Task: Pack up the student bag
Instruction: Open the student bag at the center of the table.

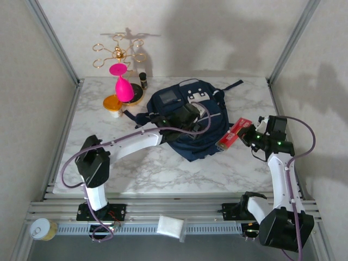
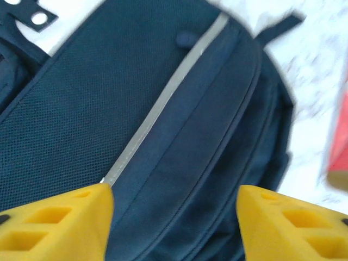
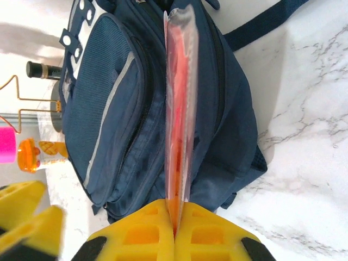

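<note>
The student bag lies flat in the middle of the marble table, navy with a grey stripe. My left gripper hovers just over the bag's front; in the left wrist view its yellow fingers stand wide apart and open, with only bag fabric between them. My right gripper is shut on a flat red packet in clear wrap, held edge-on and pointing at the bag. From above, the packet sits just right of the bag, with the right gripper at its right end.
At the back left stand a gold wire rack, a pink vase-like object, an orange-lidded jar and a small dark bottle. A can and a white packet lie off the table by the front rail.
</note>
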You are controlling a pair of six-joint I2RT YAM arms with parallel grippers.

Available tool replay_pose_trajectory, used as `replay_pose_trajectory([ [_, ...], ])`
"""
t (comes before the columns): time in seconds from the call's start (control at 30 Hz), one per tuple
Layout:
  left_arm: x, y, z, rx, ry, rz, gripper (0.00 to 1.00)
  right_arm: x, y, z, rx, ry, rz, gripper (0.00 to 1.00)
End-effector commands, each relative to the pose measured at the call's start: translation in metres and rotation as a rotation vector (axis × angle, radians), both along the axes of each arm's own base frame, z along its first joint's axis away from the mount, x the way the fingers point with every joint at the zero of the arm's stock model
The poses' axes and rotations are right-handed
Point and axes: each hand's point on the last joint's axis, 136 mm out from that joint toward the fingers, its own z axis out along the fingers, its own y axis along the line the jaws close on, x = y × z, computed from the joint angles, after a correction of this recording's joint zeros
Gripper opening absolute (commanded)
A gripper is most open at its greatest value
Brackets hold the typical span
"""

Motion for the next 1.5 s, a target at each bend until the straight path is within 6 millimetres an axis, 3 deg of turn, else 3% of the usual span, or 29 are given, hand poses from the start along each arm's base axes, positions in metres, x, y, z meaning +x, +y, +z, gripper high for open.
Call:
replay_pose_trajectory([
  [0.0,0.001,0.007,-0.017,0.186,-0.073,-0.119,0.68,0.008,0.005,0.008,0.044,-0.057,0.030,0.00],
  [0.2,0.017,0.014,-0.035,0.274,-0.155,-0.096,0.78,0.013,0.006,0.002,0.060,-0.046,0.044,0.00],
  [0.5,0.038,0.016,-0.048,0.343,-0.193,-0.079,0.77,0.017,0.006,0.002,0.040,-0.069,0.062,0.00],
  [0.63,0.058,0.025,-0.037,0.339,-0.200,-0.024,0.69,0.016,0.003,0.006,0.003,-0.087,0.066,0.00],
  [0.73,0.056,0.018,-0.019,0.288,-0.211,-0.040,0.58,0.015,0.004,0.008,0.000,-0.096,0.076,0.00],
  [0.93,0.063,0.023,0.003,0.275,-0.264,0.008,0.34,0.016,0.024,0.011,0.099,-0.109,0.148,0.00],
  [1.07,0.069,0.019,0.000,0.293,-0.259,0.011,0.25,0.019,0.043,0.015,0.215,-0.136,0.194,0.00],
  [1.2,0.077,0.014,0.011,0.266,-0.266,0.050,0.07,0.025,0.059,0.013,0.272,-0.135,0.209,0.00],
  [1.23,0.078,0.012,0.017,0.245,-0.267,0.057,0.06,0.028,0.062,0.016,0.286,-0.150,0.209,0.00],
  [1.33,0.075,0.007,0.017,0.241,-0.223,0.039,0.08,0.032,0.061,-0.002,0.322,-0.076,0.170,0.00],
  [1.4,0.062,0.011,0.005,0.268,-0.171,-0.020,0.18,0.030,0.058,-0.011,0.304,-0.039,0.142,0.00],
  [1.47,0.043,0.013,-0.007,0.274,-0.144,-0.114,0.34,0.029,0.053,-0.017,0.284,-0.032,0.109,0.00],
])
